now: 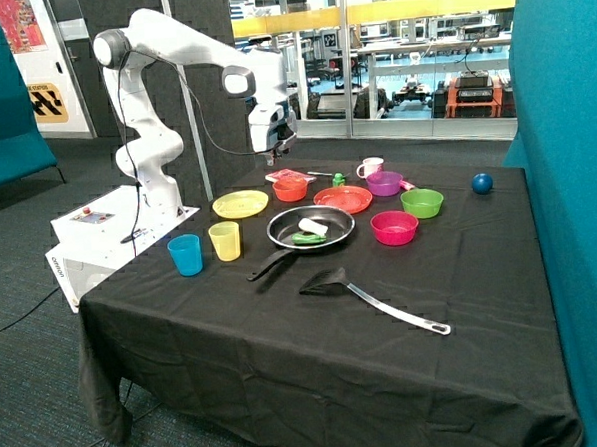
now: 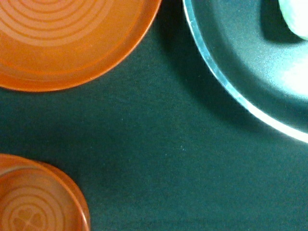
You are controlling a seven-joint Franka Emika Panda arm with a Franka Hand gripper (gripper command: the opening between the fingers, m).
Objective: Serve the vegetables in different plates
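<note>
**Both vegetables in the pan; serving not begun**

The white chunk [image 1: 314, 226] and the green pod [image 1: 307, 239] lie side by side inside the black frying pan [image 1: 341, 227], the pod nearer the handle side. The wrist view catches only a pale edge of the white chunk [image 2: 294, 17] at the border of the picture. Neither piece is on a plate.

The red-orange plate [image 1: 343, 199] sits just beside the pan on its far side and carries nothing. The yellow plate [image 1: 240, 203] stands near the pan, towards the robot's base, also bare. A small orange bowl [image 1: 290, 189] sits behind, between the two plates.

The gripper [image 1: 273, 137] hangs well above the table, over the cloth between the orange bowl, the red-orange plate and the pan rim; the wrist view looks down on that bare patch. It holds nothing that can be seen, but whether its fingers are parted or closed cannot be told from either view.

Judgement: the step in hand is the approach for the first pick. The next move calls for shifting over the pan, descending on one piece alone, and clearing the pan rim. The two pieces lie close together, so disturbing the neighbour is the risk.

A spatula [image 1: 373, 298], two cups [image 1: 206, 247] and further bowls [image 1: 406, 209] stand clear of the work.
</note>
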